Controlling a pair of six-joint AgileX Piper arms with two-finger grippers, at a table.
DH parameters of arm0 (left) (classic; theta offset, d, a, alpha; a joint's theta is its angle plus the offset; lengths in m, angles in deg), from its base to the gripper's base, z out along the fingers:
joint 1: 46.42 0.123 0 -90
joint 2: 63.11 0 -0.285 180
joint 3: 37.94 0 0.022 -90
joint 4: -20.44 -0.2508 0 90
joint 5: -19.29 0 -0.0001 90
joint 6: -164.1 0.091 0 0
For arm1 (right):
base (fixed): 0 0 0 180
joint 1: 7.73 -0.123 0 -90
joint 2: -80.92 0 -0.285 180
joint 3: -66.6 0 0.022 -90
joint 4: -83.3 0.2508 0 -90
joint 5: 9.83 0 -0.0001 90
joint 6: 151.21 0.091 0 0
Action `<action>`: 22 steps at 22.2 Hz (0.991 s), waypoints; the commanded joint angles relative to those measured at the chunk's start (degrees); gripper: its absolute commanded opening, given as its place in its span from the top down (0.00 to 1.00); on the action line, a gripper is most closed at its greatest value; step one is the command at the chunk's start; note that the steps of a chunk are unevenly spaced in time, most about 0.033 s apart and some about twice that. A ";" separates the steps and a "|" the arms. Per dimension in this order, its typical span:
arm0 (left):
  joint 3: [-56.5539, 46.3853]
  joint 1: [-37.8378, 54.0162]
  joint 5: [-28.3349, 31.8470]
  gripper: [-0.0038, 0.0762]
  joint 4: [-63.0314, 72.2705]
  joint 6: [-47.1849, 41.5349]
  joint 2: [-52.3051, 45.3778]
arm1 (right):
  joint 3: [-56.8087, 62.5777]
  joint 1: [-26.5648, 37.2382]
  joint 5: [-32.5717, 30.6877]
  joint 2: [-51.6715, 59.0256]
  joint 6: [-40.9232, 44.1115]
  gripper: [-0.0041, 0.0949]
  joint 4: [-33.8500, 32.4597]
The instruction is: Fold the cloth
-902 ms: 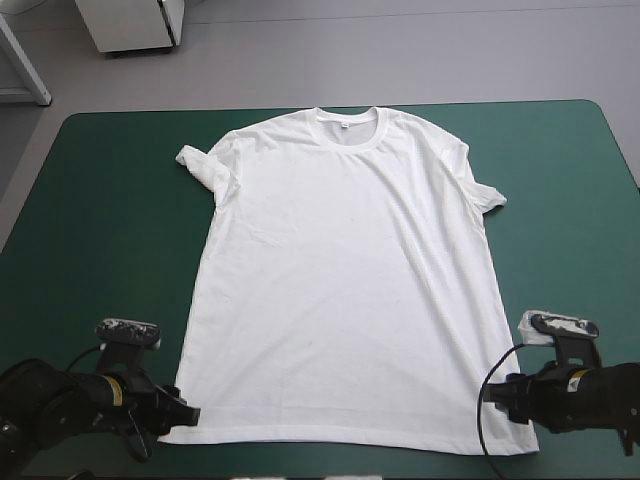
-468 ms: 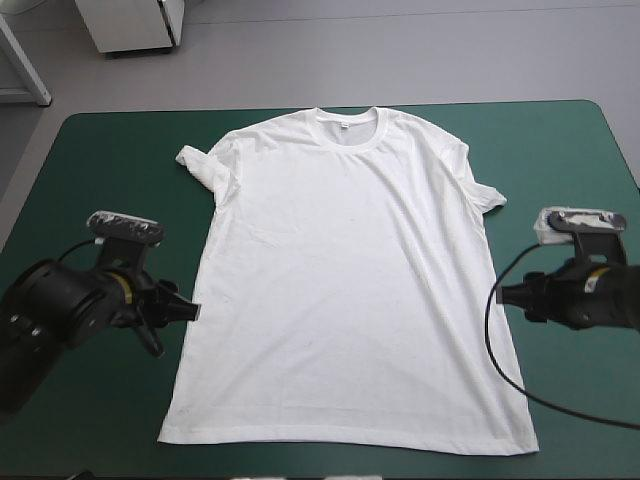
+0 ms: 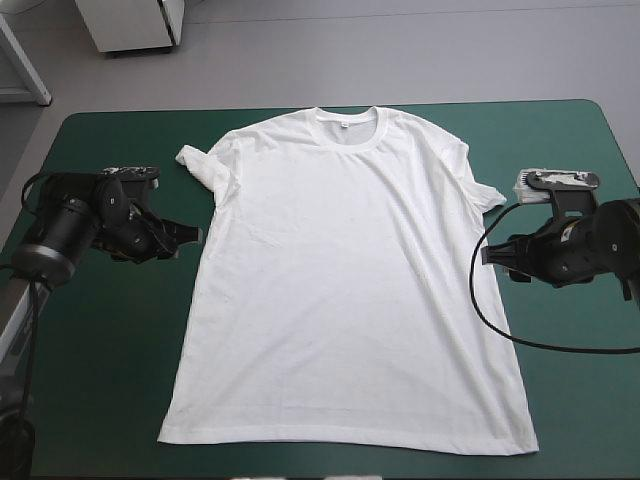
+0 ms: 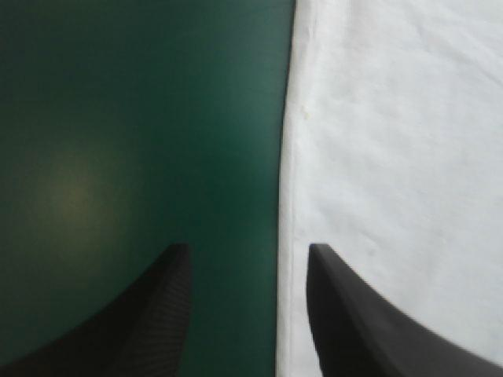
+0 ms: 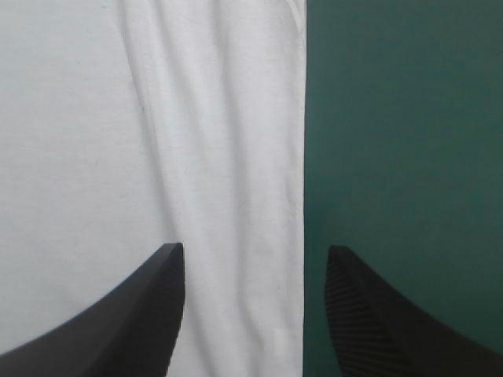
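While the white T-shirt [image 3: 345,280] lies spread flat mid-desk [image 3: 100,390], collar toward the far edge, the left gripper [image 3: 190,236] and right gripper [image 3: 487,254] flank it, fingers [image 4: 141,330] apart, a side edge showing between each pair.

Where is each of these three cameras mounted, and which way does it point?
High view: above and behind the robot, looking forward and down at the white short-sleeved T-shirt spread flat on the teal-green cover; left gripper and right gripper flank it.
Left wrist view: above that wrist, looking along its open black fingers at the shirt's side edge.
Right wrist view: likewise, at the opposite side edge.
Shared: both wrist views show shirt edge against cover.
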 commanded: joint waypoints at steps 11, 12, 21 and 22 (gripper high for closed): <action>21.05 1.22 2.26 0.55 7.37 6.55 19.71 | -1.88 0.08 3.41 -2.97 -0.87 0.44 -3.24; 21.62 1.09 2.26 0.55 7.64 6.85 20.79 | -1.88 0.08 3.41 -2.97 -0.87 0.44 -3.68; 22.29 -3.72 5.04 0.55 0.55 2.23 29.71 | -1.88 0.08 1.83 -2.97 -0.19 0.54 -7.01; 22.29 -3.30 4.85 0.55 0.00 2.06 30.58 | -1.88 0.08 1.26 -2.97 -0.19 0.54 -7.32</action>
